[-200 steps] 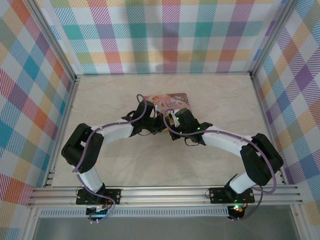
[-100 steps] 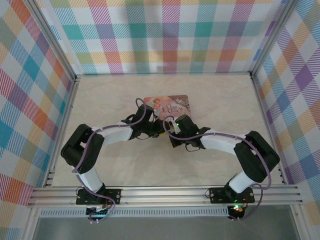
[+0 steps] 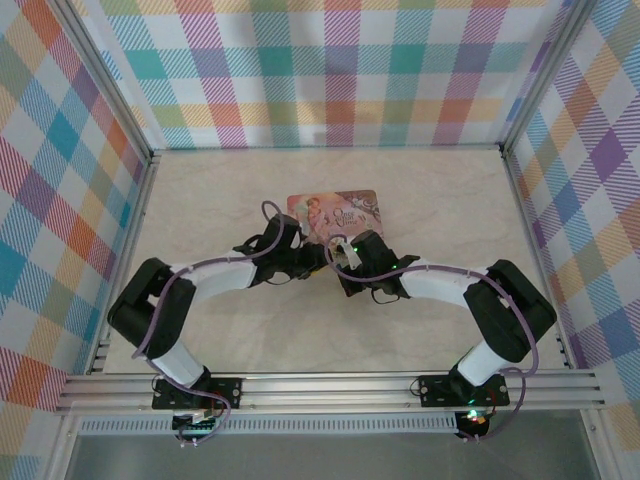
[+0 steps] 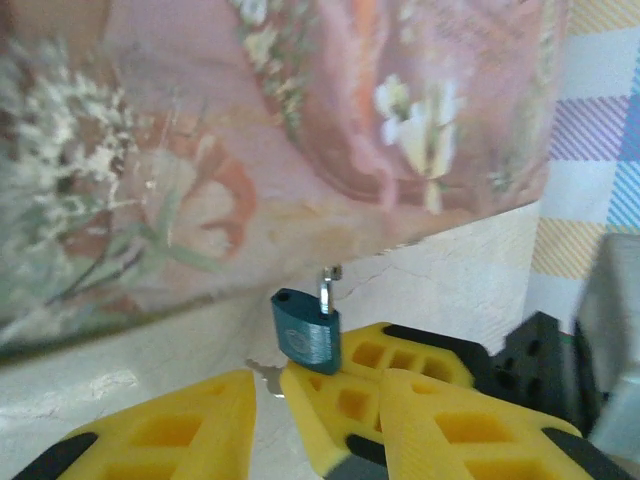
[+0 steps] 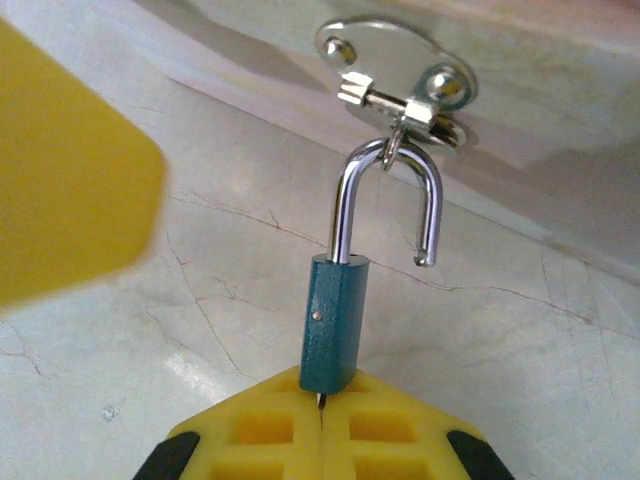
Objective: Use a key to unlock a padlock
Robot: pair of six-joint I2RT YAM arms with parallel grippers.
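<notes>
While you look down from above, the marbled worktop [image 3: 450, 200] spreads out ahead of both arms. A pink illustrated box [image 3: 335, 208] lies on it just beyond the two end effectors, which meet nose to nose at its near edge.

Your left end effector [image 4: 320, 402] stands partly open, with a clear gap between its yellow fingers [image 4: 170, 430]. Nothing is held in that gap. The box's flowered side rises close ahead of it, and the padlock sits just in front of its fingertips.

Your right end effector [image 5: 320, 425] is closed tight, its yellow fingers at the lower end of the teal padlock [image 5: 335, 320]. The lock body stands upright straight out of the fingertips.

Above the body, the chrome shackle [image 5: 350, 200] is sprung: one leg sits in the body, while the other ends free in the air, apart from it. The shackle's bend is hooked through a small ring on the metal hasp plate [image 5: 395, 60] fixed to the box directly beyond your right fingertips.

You cannot make out the key with any certainty.
</notes>
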